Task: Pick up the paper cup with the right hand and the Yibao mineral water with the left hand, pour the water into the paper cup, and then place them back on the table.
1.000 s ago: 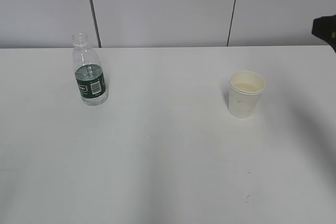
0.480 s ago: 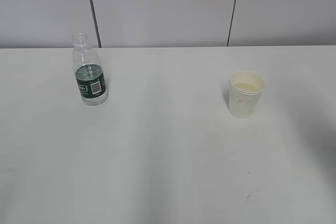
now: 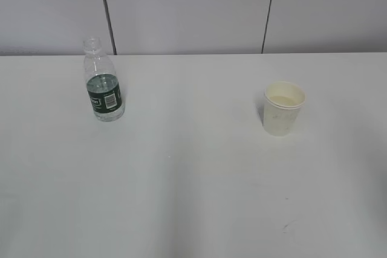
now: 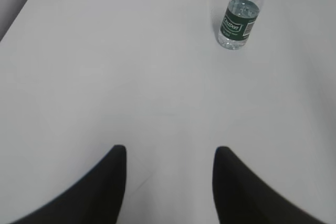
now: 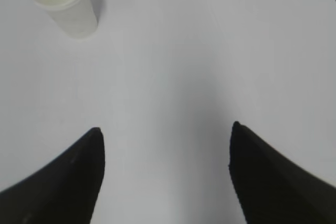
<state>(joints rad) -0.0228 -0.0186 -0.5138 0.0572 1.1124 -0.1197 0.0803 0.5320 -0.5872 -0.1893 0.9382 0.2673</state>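
Observation:
The Yibao mineral water bottle (image 3: pixel 104 89) stands upright and capless on the left of the white table (image 3: pixel 193 197), with water low inside. It shows far ahead in the left wrist view (image 4: pixel 239 15). The paper cup (image 3: pixel 283 108) stands upright on the right, also in the right wrist view (image 5: pixel 66 4) at upper left. My left gripper (image 4: pixel 169 153) is open and empty, well short of the bottle. My right gripper (image 5: pixel 165 132) is open and empty, away from the cup. Neither arm shows in the exterior view.
A grey panelled wall (image 3: pixel 193 10) runs behind the table's far edge. A faint scuff mark (image 3: pixel 289 226) lies on the tabletop at front right. The table's left edge (image 4: pixel 21 14) shows in the left wrist view.
A black arm part at the right edge of the exterior view one second ago has left the view. The bottle and cup have not moved.

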